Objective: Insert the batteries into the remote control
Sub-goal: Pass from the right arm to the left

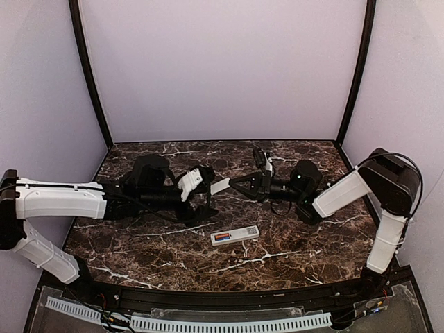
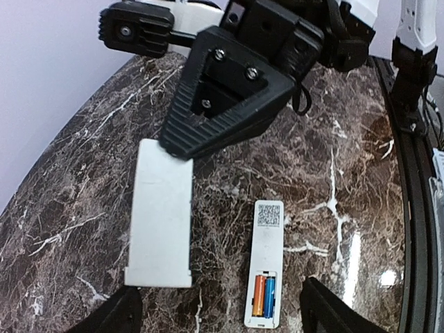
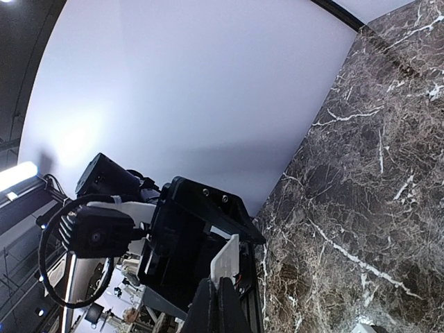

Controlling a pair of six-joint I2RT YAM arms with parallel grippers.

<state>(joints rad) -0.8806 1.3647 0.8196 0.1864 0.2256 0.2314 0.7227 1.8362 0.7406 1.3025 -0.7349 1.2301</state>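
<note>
The remote control (image 2: 268, 258) (image 1: 235, 236) lies back side up on the marble table (image 1: 298, 243). Its compartment stands uncovered, with the orange and blue batteries (image 2: 263, 295) (image 1: 222, 237) side by side inside. My right gripper (image 1: 232, 184) (image 3: 220, 286) is shut on one end of a white cover piece (image 2: 161, 222) (image 1: 220, 186) (image 3: 233, 258) and holds it above the table. My left gripper (image 2: 218, 316) (image 1: 206, 191) is open, its fingers (image 2: 114, 316) spread wide on either side of the cover's free end without touching it.
Both arms meet over the middle of the table, behind the remote. Pale walls and black corner posts (image 1: 90, 76) close in the back and sides. A black rail (image 1: 229, 298) runs along the near edge.
</note>
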